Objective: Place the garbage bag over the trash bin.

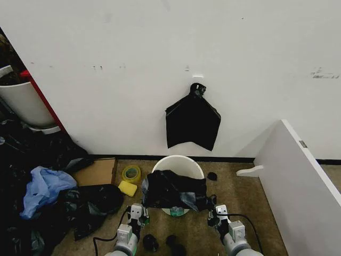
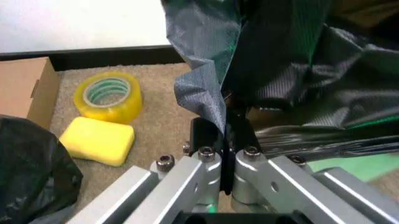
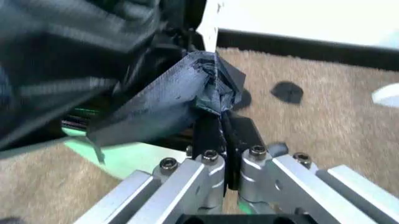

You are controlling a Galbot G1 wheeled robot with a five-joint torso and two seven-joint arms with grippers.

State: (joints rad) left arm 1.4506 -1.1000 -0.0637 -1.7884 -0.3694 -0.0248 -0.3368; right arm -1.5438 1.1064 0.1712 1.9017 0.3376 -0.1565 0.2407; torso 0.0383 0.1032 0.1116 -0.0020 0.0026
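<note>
The cream-white trash bin [image 1: 178,161] stands on the carpet by the wall, below the middle of the head view. The glossy black garbage bag [image 1: 173,191] hangs stretched across the bin's near side, covering its front rim. My left gripper [image 1: 140,212] is shut on the bag's left edge [image 2: 206,100], the film pinched between its fingers [image 2: 225,140]. My right gripper [image 1: 214,212] is shut on the bag's right edge [image 3: 187,88], a crumpled fold sticking out above its fingers [image 3: 215,135]. Part of the bin's white wall [image 3: 210,23] shows behind the bag.
A flat black bundle [image 1: 192,121] hangs from a wall hook above the bin. Left of the bin lie a yellow tape roll [image 2: 109,95], a yellow sponge [image 2: 98,140], a cardboard box [image 1: 96,171] and piled black and blue bags [image 1: 45,186]. A white panel [image 1: 301,181] runs along the right.
</note>
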